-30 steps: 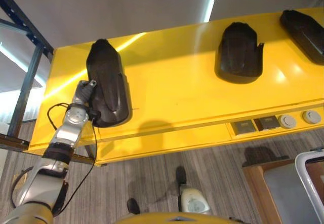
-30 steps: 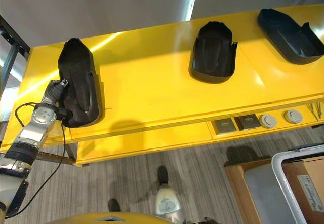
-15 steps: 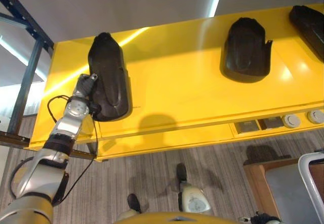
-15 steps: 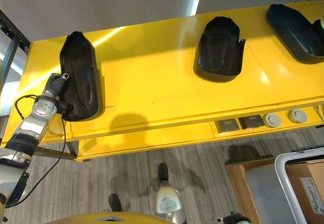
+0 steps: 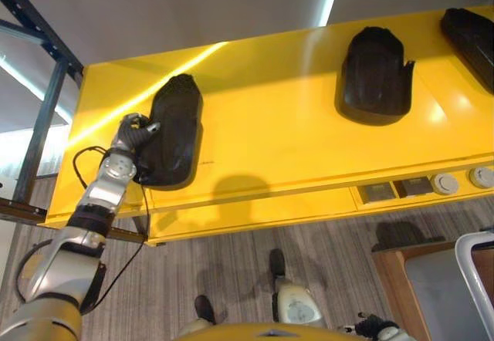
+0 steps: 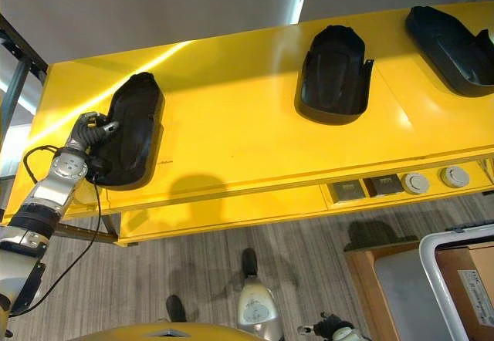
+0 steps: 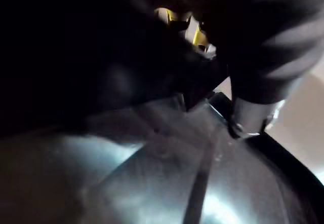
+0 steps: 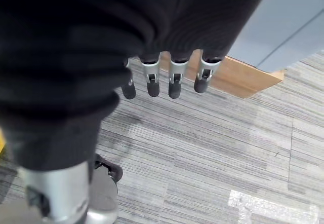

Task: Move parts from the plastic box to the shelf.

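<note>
Since the earlier frame, the leftmost black part [image 5: 171,131] has swung so its far end tilts toward the shelf's right.

Left eye view: the part lies near the left end of the yellow shelf [image 5: 270,140], by the front edge; the left hand [image 5: 133,134] has its fingers curled round the part's left rim.

Right eye view: a second part [image 6: 333,73] and a third part [image 6: 449,37] lie along the back edge.

Right wrist view: the right hand [image 8: 162,79] hangs over grey floor [image 8: 212,148], fingers relaxed, holding nothing.
</note>
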